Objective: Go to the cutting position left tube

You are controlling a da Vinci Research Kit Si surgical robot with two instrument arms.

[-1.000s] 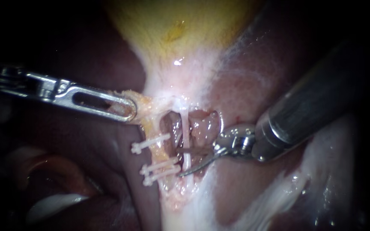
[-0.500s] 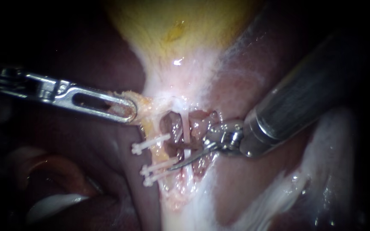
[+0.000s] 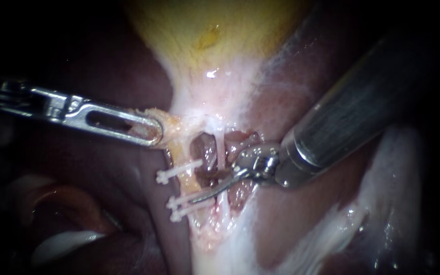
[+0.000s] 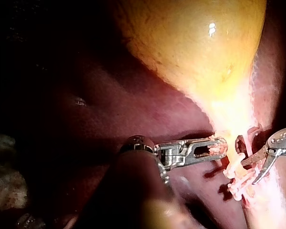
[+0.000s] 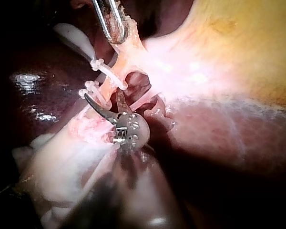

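Jaws on the left instrument [image 3: 151, 131] are clamped down on a flap of yellowish tissue [image 3: 171, 125] at the neck of the gallbladder [image 3: 215, 30], left of centre in the endoscope view. Over on the right instrument [image 3: 203, 187] the jaws are curved blades, gaping apart with nothing pinched between them. The lower blade reaches across to the left tube [image 3: 188, 183] just below centre, landing over the lower two clips [image 3: 189, 203]; can't tell if it's actually touching.
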